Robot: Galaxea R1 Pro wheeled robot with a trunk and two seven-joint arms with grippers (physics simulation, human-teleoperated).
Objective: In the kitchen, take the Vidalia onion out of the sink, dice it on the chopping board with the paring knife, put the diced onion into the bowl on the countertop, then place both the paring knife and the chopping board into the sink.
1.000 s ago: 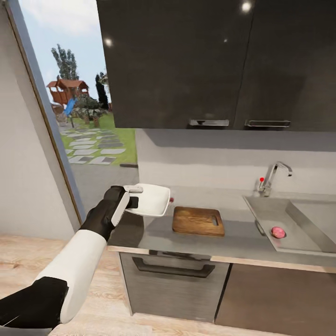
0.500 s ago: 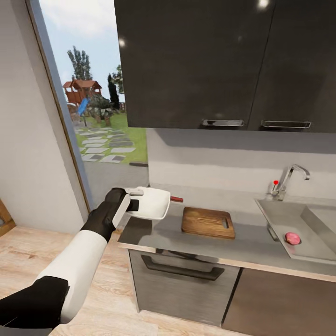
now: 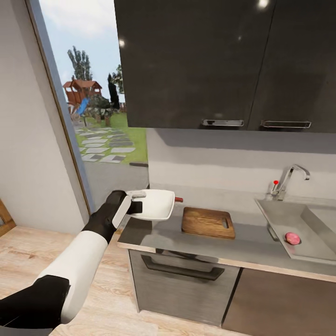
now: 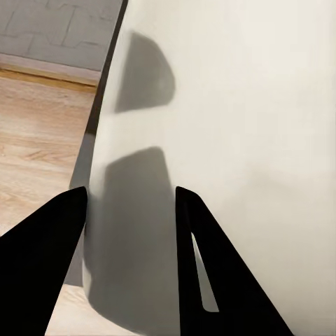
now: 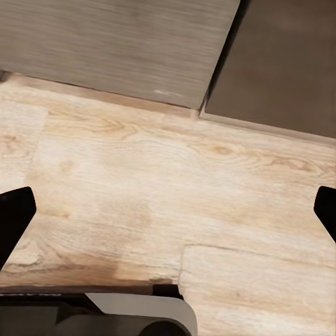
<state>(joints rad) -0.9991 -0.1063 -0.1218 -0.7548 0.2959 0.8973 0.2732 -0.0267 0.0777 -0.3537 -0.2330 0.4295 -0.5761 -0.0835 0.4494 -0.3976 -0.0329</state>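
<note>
My left gripper (image 3: 135, 206) is shut on the rim of the white bowl (image 3: 156, 204), holding it just above the countertop's left end. In the left wrist view the bowl's wall (image 4: 238, 140) stands between my two dark fingers (image 4: 42, 266). The wooden chopping board (image 3: 207, 222) lies on the counter right of the bowl. The paring knife's red handle (image 3: 178, 199) pokes out from behind the bowl; its blade is hidden. The pinkish Vidalia onion (image 3: 292, 238) lies in the sink (image 3: 275, 217). My right gripper (image 5: 168, 210) is open over the wood floor, holding nothing.
A faucet (image 3: 290, 179) stands behind the sink. Dark wall cabinets (image 3: 219, 65) hang above the counter. An oven front with a handle (image 3: 184, 270) sits under the counter (image 3: 242, 247). A tall window (image 3: 93, 102) is at the left. Cabinet fronts (image 5: 126, 42) rise from the floor.
The camera swung left a second ago, shifting the whole picture. Since half a second ago my left gripper has carried the bowl slightly right.
</note>
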